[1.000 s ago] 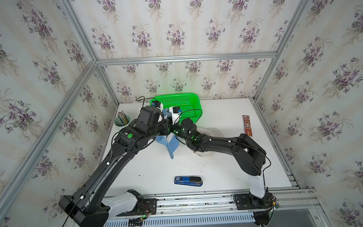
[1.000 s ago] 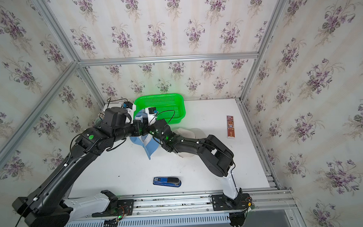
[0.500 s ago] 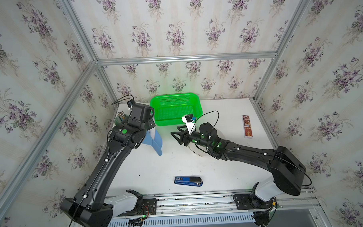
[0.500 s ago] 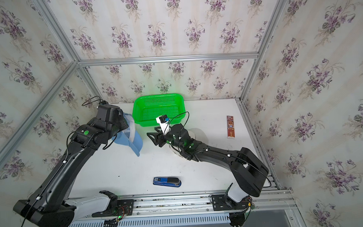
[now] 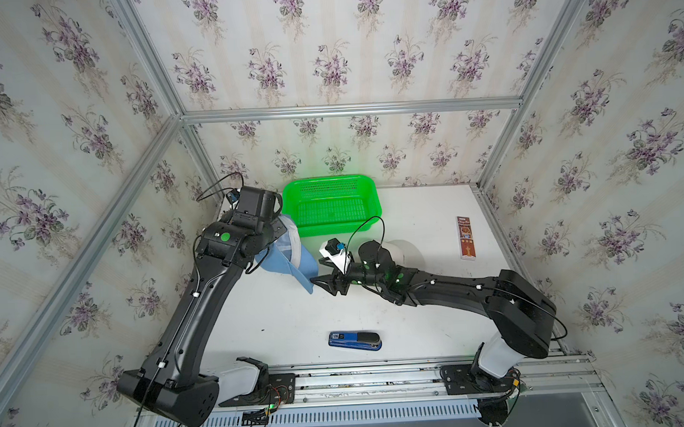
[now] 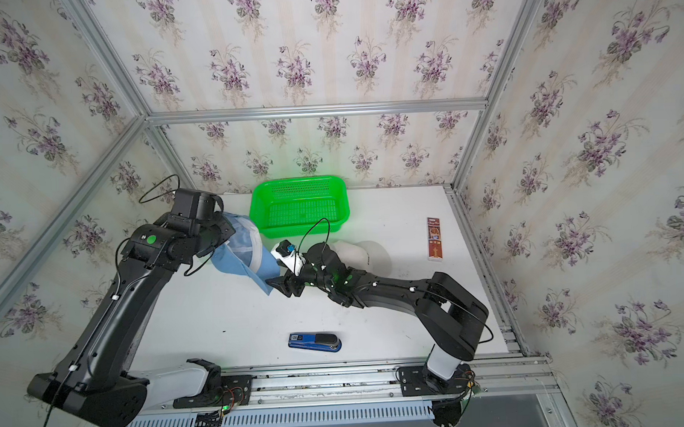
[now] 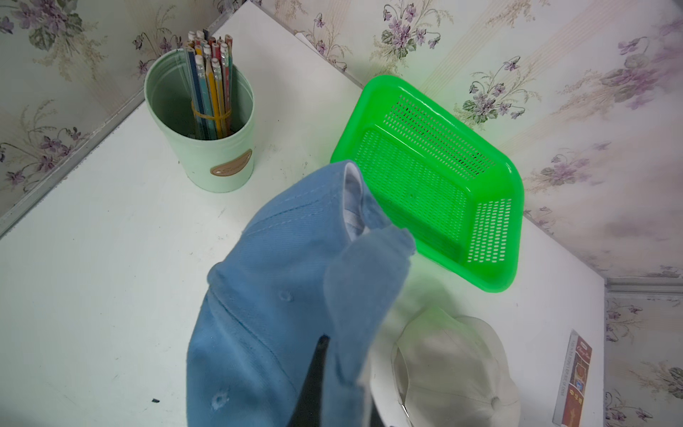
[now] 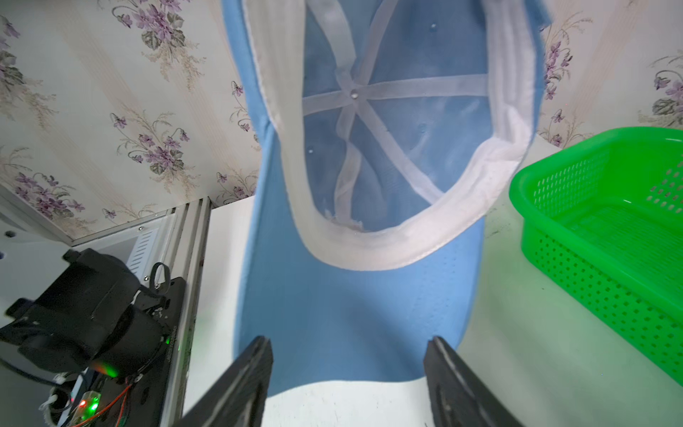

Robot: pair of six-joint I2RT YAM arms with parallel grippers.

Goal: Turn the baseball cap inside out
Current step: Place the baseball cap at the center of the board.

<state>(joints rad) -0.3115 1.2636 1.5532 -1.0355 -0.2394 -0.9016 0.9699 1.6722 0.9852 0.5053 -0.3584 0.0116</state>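
One unreadable brown label (image 7: 231,169) marks the pencil cup (image 7: 192,159) near the baseball cap (image 7: 273,288).

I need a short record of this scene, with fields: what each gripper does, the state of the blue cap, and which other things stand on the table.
Left gripper: shut on the blue cap, holding it up
Right gripper: open, jaws either side of the end of the brim, not closed on it
Cap state: not yet inside out; its hollow inside faces the right gripper
Other things: green basket, white cap, blue stapler, pencil cup
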